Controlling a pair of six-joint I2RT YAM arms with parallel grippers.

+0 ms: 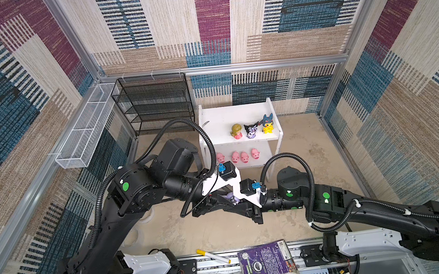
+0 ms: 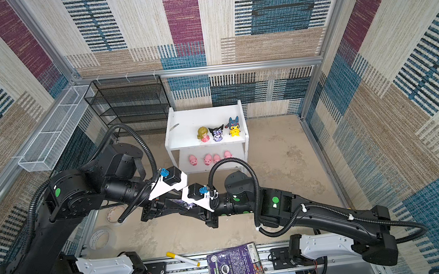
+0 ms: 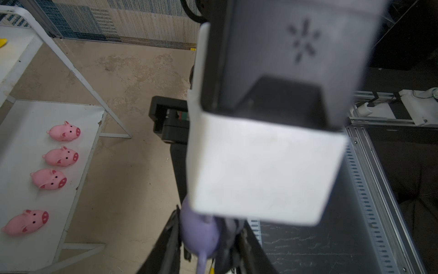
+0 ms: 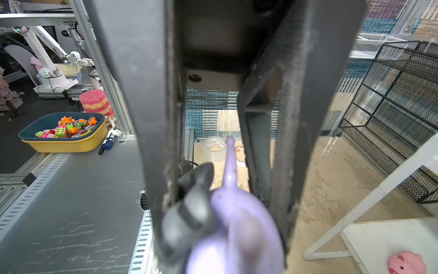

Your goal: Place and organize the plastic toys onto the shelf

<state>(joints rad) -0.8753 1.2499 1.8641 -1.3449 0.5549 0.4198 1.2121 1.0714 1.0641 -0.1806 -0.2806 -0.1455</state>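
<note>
Your arms (image 1: pixel 147 192) meet before the shelf (image 1: pixel 222 118); left jaws and right jaws grasp the lilac toy (image 4: pixel 237 225). Three figurines (image 1: pixel 251 131) top board, four pigs (image 1: pixel 236 157) below.

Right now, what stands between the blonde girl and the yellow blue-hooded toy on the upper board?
The black-purple eared figurine stands between them, as both top views show.
</note>
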